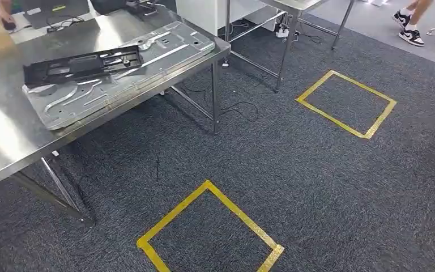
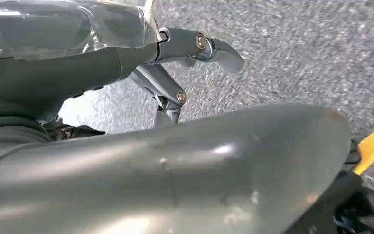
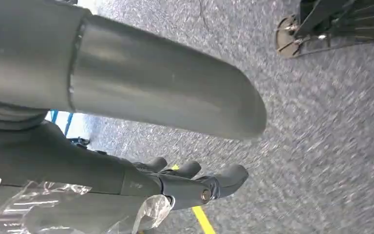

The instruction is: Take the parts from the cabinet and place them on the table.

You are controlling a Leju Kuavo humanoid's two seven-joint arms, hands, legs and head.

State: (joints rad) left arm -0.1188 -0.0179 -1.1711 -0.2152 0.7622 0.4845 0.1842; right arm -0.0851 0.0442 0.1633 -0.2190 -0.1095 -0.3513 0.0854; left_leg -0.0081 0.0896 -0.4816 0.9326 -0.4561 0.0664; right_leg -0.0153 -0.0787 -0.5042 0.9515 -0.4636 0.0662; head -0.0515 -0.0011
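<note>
Here, black part (image 1: 82,63) lying on silver panel (image 1: 119,71) on the tabletop (image 1: 3,133), yellow tape square (image 1: 209,229) on carpet below the tabletop's near edge, left hand (image 2: 185,73) empty with fingers apart, right hand (image 3: 195,183) empty, fingers spread.

Bright even light, table (image 1: 11,130) glare, wrist views blurred

Blk part (image 1: 82,64) atop silver part (image 1: 147,54), table (image 1: 0,133).

The head view looks forward and down from high up onto the grey carpet (image 1: 294,170) and a steel worktop (image 1: 0,130) at left. Each wrist view sits close behind its own hand, facing the same carpet and yellow tape (image 1: 215,192).
</note>
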